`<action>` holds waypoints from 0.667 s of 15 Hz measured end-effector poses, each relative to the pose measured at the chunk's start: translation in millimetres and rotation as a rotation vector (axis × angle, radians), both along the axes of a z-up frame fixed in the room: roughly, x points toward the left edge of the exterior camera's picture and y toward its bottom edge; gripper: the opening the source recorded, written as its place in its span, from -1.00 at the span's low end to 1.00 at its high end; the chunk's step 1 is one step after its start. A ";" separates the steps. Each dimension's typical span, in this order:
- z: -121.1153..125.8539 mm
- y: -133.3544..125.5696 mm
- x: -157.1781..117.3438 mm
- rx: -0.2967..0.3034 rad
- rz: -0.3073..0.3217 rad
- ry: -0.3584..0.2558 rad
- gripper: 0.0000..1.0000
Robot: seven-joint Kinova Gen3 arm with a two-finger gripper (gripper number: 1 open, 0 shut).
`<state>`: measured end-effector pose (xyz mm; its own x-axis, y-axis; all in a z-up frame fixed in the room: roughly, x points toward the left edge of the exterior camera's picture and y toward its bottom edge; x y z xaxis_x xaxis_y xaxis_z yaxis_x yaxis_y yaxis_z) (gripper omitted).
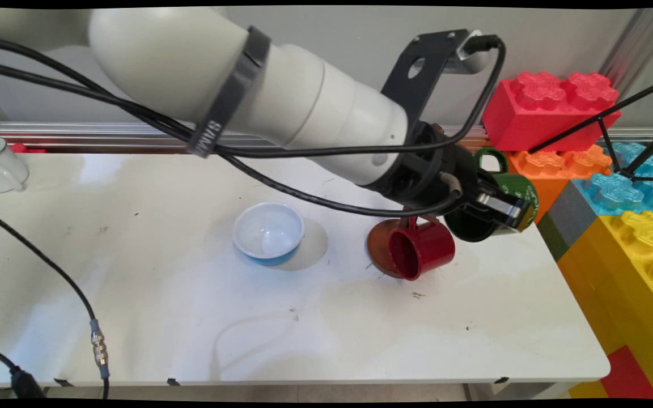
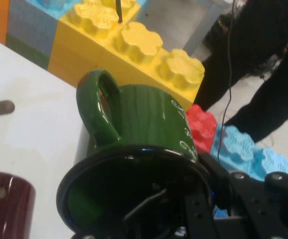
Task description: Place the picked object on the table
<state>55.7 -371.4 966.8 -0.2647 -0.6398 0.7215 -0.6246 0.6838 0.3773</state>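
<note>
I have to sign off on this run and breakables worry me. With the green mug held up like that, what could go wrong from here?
The end effector grips the green mug by its rim only, tilted on its side above the table's right end; it could slip and drop. The red mug hangs by its handle just below, on a wooden mug tree, so a fall or low swing might strike it. The toy blocks stand close on the right; the mug could clip them.

Pale grey wall [image 1: 315,34] behind white table [image 1: 190,317], big toy bricks [image 1: 632,249] alongside.
</note>
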 end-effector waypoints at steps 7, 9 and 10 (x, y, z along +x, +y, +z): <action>16.7 5.7 38.6 0.002 -0.085 -0.132 -1.00; 21.7 7.4 52.9 0.009 -0.107 -0.184 -1.00; 23.8 8.2 59.3 0.013 -0.115 -0.209 -1.00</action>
